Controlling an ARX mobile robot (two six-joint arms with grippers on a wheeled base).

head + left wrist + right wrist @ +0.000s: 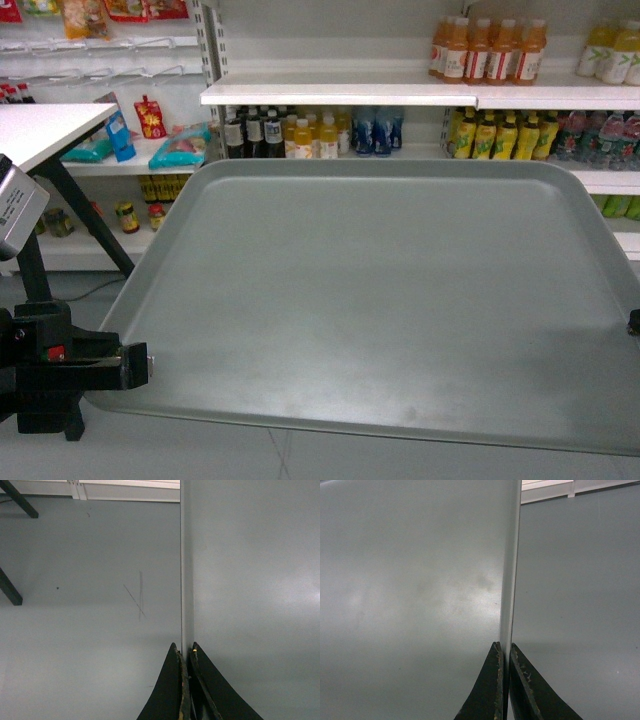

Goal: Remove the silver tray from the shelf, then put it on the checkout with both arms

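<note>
- Grey-green tray (pixel 380 300) is held level in mid-air over the floor (pixel 75 605), filling most of the head view
- Its rim at 9 o'clock is pinched by the left gripper (pixel 186 652), jaws closed tight on the edge
- Its rim at 3 o'clock is clamped likewise by the right gripper (pixel 505 652)
- Shelf (pixel 340 93) with bottles (pixel 488 48) is seen beyond, at 12 o'clock
- Checkout (pixel 40 128) is seen at 10 o'clock, apart from the tray
</note>
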